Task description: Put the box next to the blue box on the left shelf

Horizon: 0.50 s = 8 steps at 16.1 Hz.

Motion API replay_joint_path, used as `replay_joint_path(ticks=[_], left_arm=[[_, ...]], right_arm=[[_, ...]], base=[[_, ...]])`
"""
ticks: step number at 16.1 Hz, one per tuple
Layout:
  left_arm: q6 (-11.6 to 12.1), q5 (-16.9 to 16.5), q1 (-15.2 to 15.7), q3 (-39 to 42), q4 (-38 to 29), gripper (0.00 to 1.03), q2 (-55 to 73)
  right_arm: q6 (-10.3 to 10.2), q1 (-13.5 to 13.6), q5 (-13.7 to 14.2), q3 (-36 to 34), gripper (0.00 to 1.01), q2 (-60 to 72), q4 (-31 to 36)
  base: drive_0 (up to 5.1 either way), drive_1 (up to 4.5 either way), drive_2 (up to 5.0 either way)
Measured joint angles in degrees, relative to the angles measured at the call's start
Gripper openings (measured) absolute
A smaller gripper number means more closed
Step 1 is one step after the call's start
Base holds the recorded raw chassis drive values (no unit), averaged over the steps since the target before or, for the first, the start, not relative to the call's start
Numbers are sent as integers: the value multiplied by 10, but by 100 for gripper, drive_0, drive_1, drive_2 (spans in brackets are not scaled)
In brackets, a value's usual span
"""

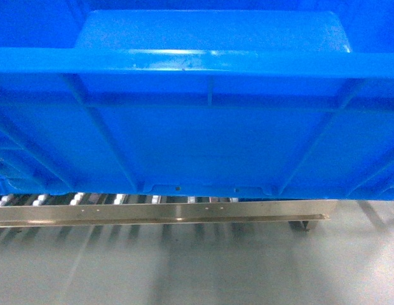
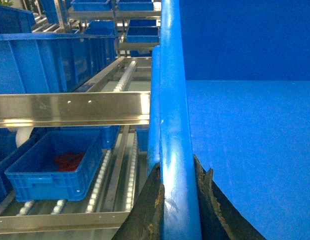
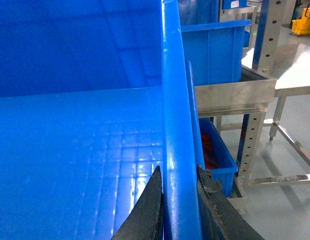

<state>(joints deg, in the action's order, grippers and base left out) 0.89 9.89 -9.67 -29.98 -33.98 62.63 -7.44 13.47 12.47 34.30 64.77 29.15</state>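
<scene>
Blue plastic fills nearly all of my head view: the box [image 1: 203,127] hangs right in front of the camera, its ribbed near wall and thick rim square across the frame, lifted clear above the left shelf [image 1: 159,213], whose steel front rail and white rollers show just beneath its base edge. I count two small dots on that base edge. Grey floor lies below.

On my left wrist view I see a second blue crate [image 2: 50,60] standing on the upper roller level, past the box's left rim. A smaller blue bin [image 2: 52,167] holding something red sits on the lower rollers. More blue bins are stacked on racks behind.

Both arms come up from below, one at each side wall. My left tool [image 2: 179,200] is clamped over the box's rim, one dark finger either side. My right tool [image 3: 180,200] grips the opposite rim the same way.
</scene>
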Motion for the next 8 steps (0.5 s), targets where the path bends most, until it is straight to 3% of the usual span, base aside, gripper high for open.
replay_joint_path(ticks=[8], left_arm=[[0,0,0,0,-2,11,0]], right_arm=[[0,0,1,0,11,0,0]], base=[[-489,270,230]])
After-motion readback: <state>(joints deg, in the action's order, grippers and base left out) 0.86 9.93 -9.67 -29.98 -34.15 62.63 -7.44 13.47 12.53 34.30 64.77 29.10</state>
